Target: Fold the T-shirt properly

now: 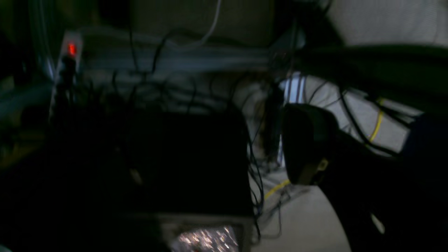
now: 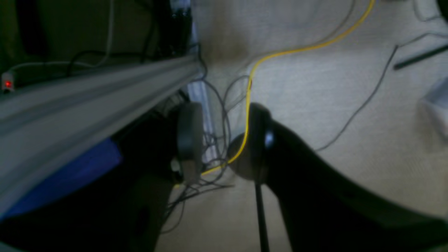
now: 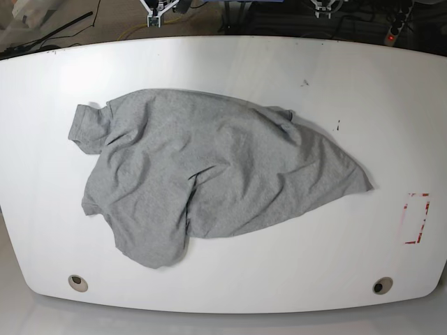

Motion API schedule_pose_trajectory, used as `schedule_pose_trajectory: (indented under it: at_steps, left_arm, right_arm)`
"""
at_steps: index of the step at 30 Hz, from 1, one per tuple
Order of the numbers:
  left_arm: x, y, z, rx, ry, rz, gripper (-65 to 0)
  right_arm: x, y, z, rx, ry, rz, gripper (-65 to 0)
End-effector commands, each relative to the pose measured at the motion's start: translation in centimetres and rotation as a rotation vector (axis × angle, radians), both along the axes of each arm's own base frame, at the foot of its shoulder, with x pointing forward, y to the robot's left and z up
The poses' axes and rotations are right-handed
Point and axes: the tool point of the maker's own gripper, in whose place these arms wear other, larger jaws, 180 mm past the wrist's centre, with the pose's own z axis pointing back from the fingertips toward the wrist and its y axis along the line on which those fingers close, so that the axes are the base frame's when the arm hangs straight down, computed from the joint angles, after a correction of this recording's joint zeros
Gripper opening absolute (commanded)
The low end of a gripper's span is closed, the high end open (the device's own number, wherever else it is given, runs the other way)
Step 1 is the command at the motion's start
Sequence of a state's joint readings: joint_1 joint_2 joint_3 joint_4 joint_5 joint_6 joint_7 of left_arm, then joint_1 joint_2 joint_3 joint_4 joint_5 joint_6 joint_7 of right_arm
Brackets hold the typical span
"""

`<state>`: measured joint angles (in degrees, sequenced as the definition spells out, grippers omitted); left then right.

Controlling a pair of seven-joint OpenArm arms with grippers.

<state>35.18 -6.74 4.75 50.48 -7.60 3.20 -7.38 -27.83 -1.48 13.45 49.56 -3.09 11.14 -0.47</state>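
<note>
Judging the crumpled heather-grey cotton T-shirt [image 3: 209, 174] soft and limp on the white counter [image 3: 230, 279], we favour its hem corners, with the right pincer [image 2: 224, 140] partly shut and empty and the left pincer partly open.

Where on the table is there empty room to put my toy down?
The white table is bare along its far edge behind the T-shirt, along the near edge between the two round holes, and at the right side, up to the red marking. The middle and left are crowded by the crumpled shirt.

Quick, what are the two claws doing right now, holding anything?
Left gripper: partly open; no shirt in it.
Right gripper: partly shut, holding nothing.
T-shirt: crumpled on the table, untouched.
</note>
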Motion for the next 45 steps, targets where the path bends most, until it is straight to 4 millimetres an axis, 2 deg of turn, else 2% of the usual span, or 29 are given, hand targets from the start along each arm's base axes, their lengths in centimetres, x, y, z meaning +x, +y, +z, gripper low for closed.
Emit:
schedule_pose_trajectory:
  at_steps: [1, 5, 9, 16, 25, 36, 45]
  left_arm:
    - [-0.4, 1.1, 1.0, 0.024, -0.021, -0.012, -17.2]
    - [-1.0, 0.7, 2.7, 0.014, -0.047, -0.023, -17.2]
    - [-0.8, 2.5, 5.2, 0.043, -0.093, -0.036, -17.2]
    - [-0.6, 3.6, 9.1, 0.066, -0.159, -0.026, -17.2]
    - [1.2, 5.3, 14.8, 0.116, -0.272, -0.023, -17.2]
    - [3.8, 5.4, 20.8, 0.144, -0.396, -0.047, -17.2]
    - [5.3, 4.2, 23.7, 0.125, -0.46, -0.071, -17.2]
  right_arm:
    - [0.1, -0.1, 0.9, -0.003, -0.027, 0.004, -44.9]
    - [0.0, -0.8, 2.6, -0.025, -0.044, 0.019, -44.9]
    - [-0.2, -1.3, 4.4, -0.044, -0.064, 0.031, -44.9]
    - [-0.9, -2.1, 7.3, -0.073, -0.09, 0.051, -44.9]
    - [-1.0, -3.0, 11.3, -0.113, -0.15, 0.085, -44.9]
    - [-0.4, -3.2, 17.1, -0.149, -0.239, 0.124, -44.9]
    - [0.5, -2.3, 20.9, -0.13, -0.305, 0.176, -44.9]
